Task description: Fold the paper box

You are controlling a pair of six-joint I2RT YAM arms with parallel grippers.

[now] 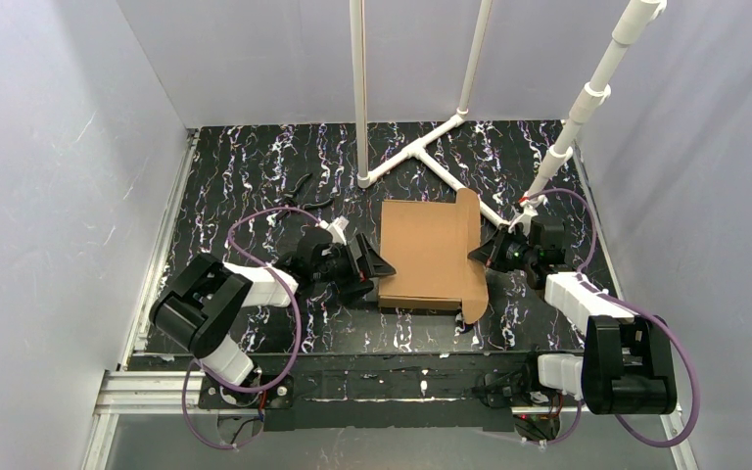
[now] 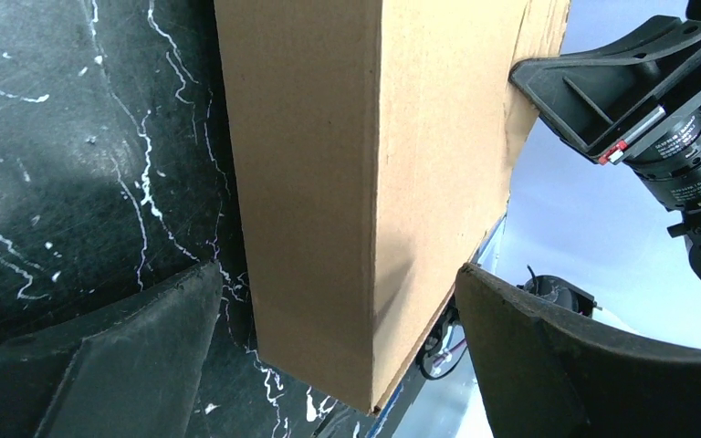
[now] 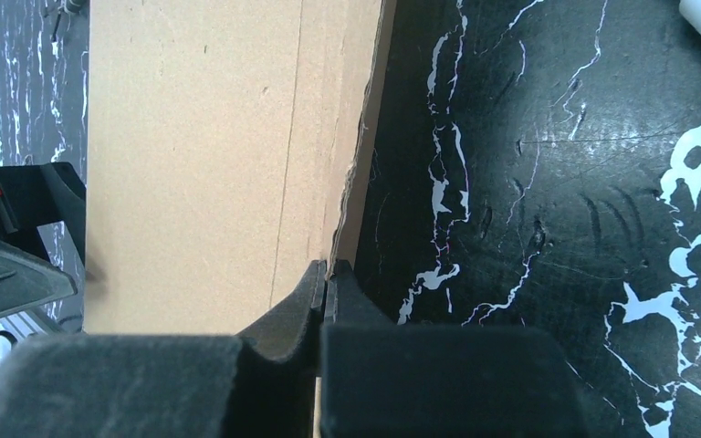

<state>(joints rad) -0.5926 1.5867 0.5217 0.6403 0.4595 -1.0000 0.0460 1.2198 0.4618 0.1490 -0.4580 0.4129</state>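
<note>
On the table [image 1: 245, 166], the paper box [image 1: 426, 250] lies lengthwise near-to-far.

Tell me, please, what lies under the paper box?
The paper box rests on the black marbled table, which shows all around it. A small dark thing visibly sticks out from beneath its near right corner. The area directly under it is covered by the cardboard, so it cannot be seen.

Plain brown paper box [image 1: 429, 253] on black, white-veined table [image 1: 255, 166]
</note>
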